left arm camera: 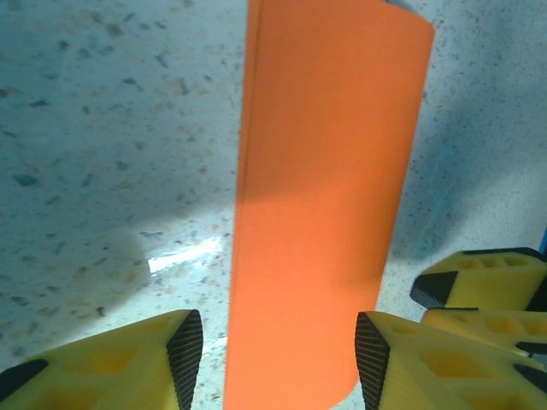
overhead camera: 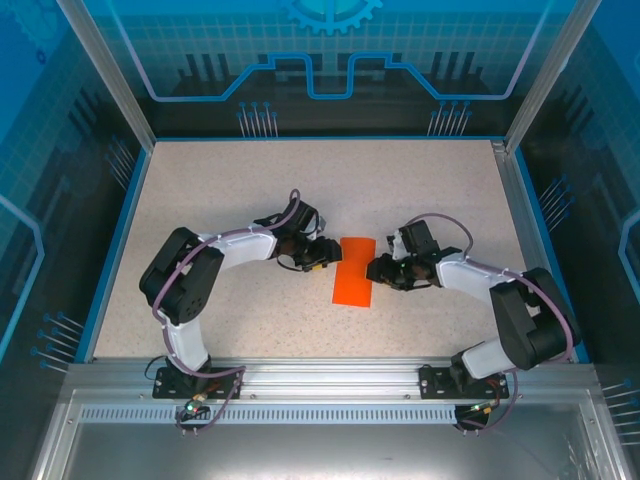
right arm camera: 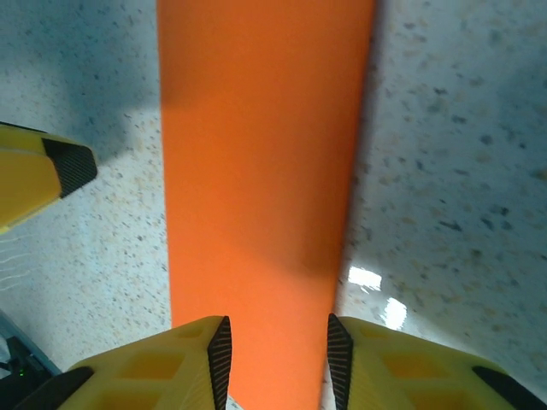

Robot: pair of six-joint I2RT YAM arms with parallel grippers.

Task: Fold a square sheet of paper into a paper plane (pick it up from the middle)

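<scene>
Left claw (overhead camera: 328,262) stands spread. Seen from its wrist, the black pads (left arm camera: 186,354) sit well apart with the sheet (overhead camera: 353,271) running up between them, and a strip of bare tabletop (overhead camera: 250,190) shows beside one pad. Right claw (overhead camera: 378,270) is parted less. Its pads flank the flat orange face rather than an edge, so I judge that it pinches nothing. Whether either set of tips rests on the paper, I cannot tell. The two claws face each other across the sheet's far half. The sheet lies flat on the tabletop, midway between the arms.

Progress looks early. The sheet reads as a rectangle, clearly longer than it is wide, rather than a square, which suggests the first centre fold is made. No diagonal crease, pointed nose or wing shows anywhere. The corner folds that form the tip and the long folds that narrow it into a plane are probably all ahead.

The paper is thin, matte, bright orange and unmarked. One long side carries a sharp, straight crease with a fine shadow line along it. From the left wrist, a far corner looks slightly rounded, as if the upper layer lifts a little there. The tabletop is pale and stone-speckled, and smooth enough to throw back small glints of light. The claw fingers are blocky yellow plastic with recessed pockets, faced with dark ribbed pads.
</scene>
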